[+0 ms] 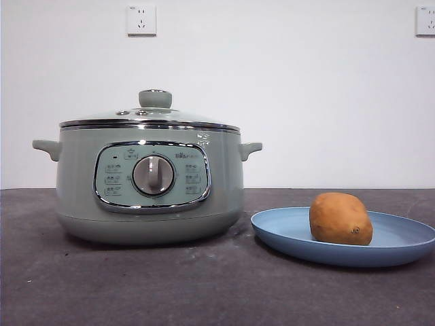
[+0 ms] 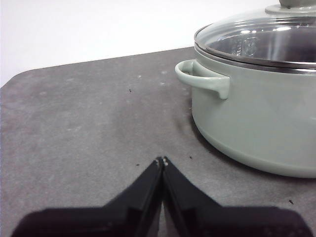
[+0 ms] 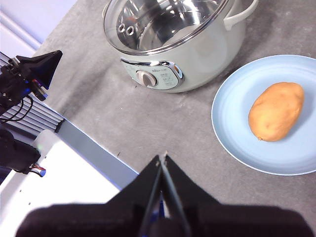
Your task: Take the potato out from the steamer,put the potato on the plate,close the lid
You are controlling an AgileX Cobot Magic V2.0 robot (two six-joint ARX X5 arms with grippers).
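The sage-green steamer point(image 1: 149, 180) stands on the dark table with the glass lid point(image 1: 151, 115) seated on its rim, knob up. The orange-brown potato point(image 1: 340, 219) lies on the light blue plate point(image 1: 408, 239) to the steamer's right. My left gripper point(image 2: 162, 160) is shut and empty, low over the table beside the steamer point(image 2: 256, 113) and its side handle point(image 2: 205, 79). My right gripper point(image 3: 162, 158) is shut and empty, high above the table's front edge, looking down on the steamer point(image 3: 182, 54), the lid point(image 3: 163, 22), the plate point(image 3: 237, 133) and the potato point(image 3: 276, 111).
A white wall with two sockets point(image 1: 141, 19) stands behind the table. In the right wrist view the other arm's black tip point(image 3: 37, 69) and a white base point(image 3: 59, 182) lie beyond the table's edge point(image 3: 98, 148).
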